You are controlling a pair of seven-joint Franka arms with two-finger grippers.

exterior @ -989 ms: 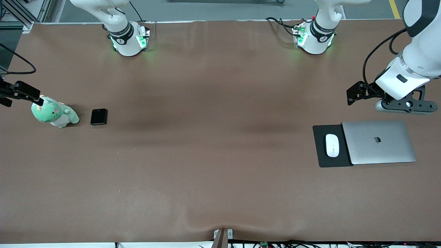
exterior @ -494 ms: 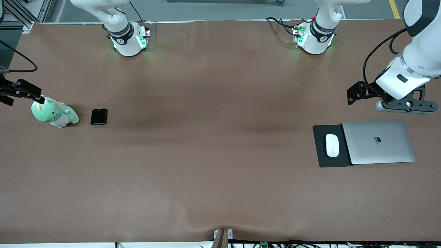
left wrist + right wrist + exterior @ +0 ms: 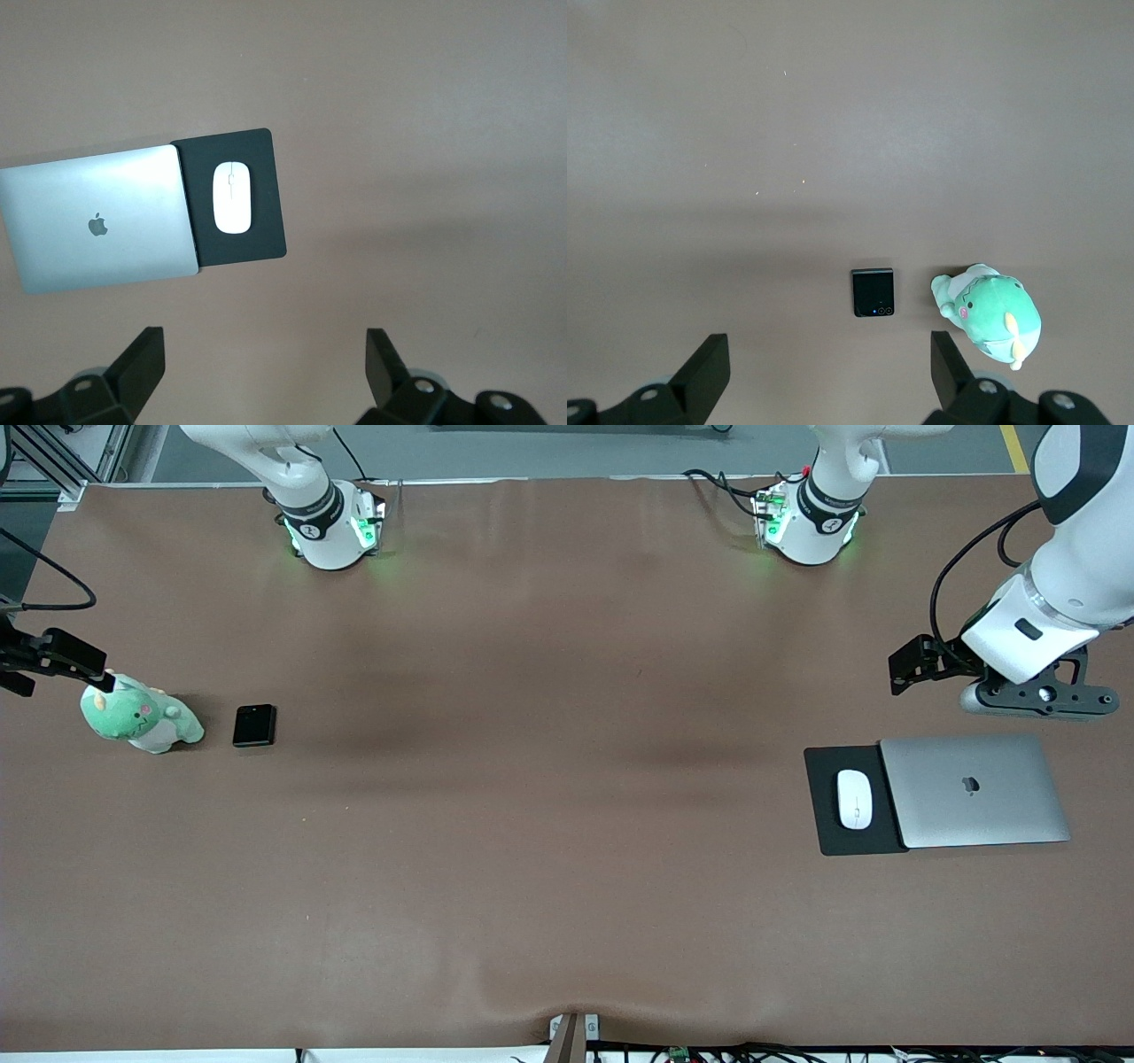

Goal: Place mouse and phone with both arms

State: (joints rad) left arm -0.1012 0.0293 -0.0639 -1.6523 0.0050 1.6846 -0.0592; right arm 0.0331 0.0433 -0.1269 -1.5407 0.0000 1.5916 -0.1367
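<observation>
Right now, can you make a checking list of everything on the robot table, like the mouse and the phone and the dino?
Surface: brown table, bare in the middle.
Mouse: white mouse lies on a black mat, toward the left arm's end.
Phone: black phone lies flat toward the right arm's end, not held.
Clutter: green dinosaur plush beside the phone; closed silver laptop partly on the mat.
Grippers: left gripper open and empty, up over the table by the laptop; right gripper open and empty, up over the table by the plush.
Cables: black cable on the left arm.
Surroundings: grey floor along the table's edge.
</observation>
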